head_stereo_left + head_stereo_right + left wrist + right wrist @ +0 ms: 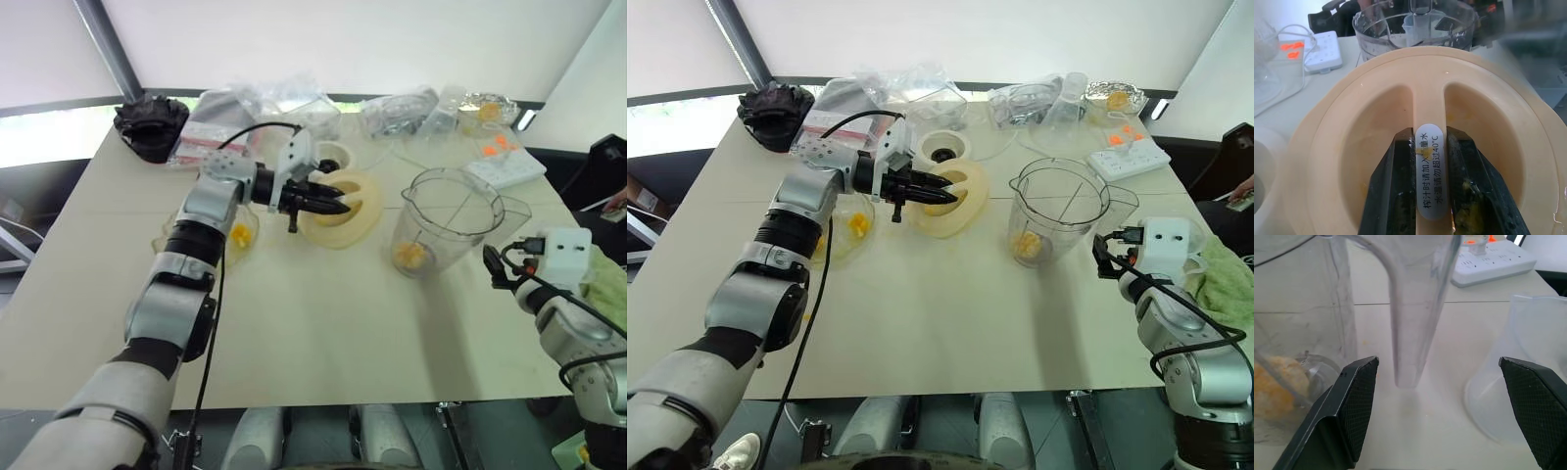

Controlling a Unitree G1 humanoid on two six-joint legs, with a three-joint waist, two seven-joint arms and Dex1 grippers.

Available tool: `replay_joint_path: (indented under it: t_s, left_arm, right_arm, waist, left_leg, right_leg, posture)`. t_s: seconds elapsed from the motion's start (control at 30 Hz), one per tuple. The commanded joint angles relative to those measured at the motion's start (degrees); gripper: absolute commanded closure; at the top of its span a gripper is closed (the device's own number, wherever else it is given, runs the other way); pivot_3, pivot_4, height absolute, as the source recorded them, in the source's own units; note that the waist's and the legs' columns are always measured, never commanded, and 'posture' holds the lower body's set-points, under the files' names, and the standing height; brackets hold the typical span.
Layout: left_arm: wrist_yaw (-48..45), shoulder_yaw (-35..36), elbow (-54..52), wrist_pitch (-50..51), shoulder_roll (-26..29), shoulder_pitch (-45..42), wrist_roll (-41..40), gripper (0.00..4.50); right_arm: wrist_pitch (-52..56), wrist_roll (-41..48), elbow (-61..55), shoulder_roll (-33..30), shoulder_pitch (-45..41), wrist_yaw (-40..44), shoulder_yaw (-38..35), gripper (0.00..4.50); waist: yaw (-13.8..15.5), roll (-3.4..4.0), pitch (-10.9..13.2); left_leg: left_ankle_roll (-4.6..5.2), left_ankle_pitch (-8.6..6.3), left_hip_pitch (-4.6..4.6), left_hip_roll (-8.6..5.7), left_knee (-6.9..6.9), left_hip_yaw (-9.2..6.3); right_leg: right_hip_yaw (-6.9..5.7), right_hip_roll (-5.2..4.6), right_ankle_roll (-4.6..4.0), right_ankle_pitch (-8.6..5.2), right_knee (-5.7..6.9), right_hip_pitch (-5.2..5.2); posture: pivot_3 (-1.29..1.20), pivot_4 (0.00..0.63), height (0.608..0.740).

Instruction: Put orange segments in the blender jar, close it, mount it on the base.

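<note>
Two black fingers of the left gripper (1432,196) pinch the centre bar of the round cream plastic lid (343,209), held above the table; the right gripper (1442,406), jaws wide, faces the clear plastic blender jar's (446,220) handle. Orange segments (411,256) lie inside. Closing is in hand: next, steady the jar and seat the lid.

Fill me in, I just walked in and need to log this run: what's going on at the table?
The robot is making up a blender. Its left end effector is shut on the handle bar of the cream lid, holding it off the table beside the blender jar. The jar already has orange segments at the bottom and is not yet closed. The right end effector is open, its fingers either side of the jar's handle. The base sits behind, with no jar on it.
</note>
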Motion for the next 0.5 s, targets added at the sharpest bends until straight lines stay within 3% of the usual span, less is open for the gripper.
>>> replay_joint_path:
  t_s: [0.03, 0.5]
  left_arm:
    - [-0.9, 0.2, -6.0, 2.0, 1.1, 0.1, -3.0, 4.21]
    - [0.8, -1.4, -9.9, 2.2, 3.0, 1.3, -4.3, 4.21]
  right_arm:
    - [-2.1, -2.2, 1.9, 0.5, -2.0, 2.6, -1.7, 0.42]
    - [-2.9, -6.3, 6.1, 3.3, -8.2, 7.6, -1.3, 0.42]
  waist:
    - [-0.1, 0.02, 0.0]
    - [-0.3, 0.05, 0.0]
  left_leg:
    - [0.00, 0.00, 0.00, 0.01, -0.01, 0.00]
    - [0.00, 0.00, 0.02, -0.01, -0.03, 0.00]
  right_leg:
    - [0.00, 0.00, 0.00, 0.00, 0.00, -0.01]
    - [0.09, 0.01, 0.02, 0.01, 0.18, -0.15]
  posture:
    - [0.00, 0.150, 0.740]
    - [0.00, 0.150, 0.740]
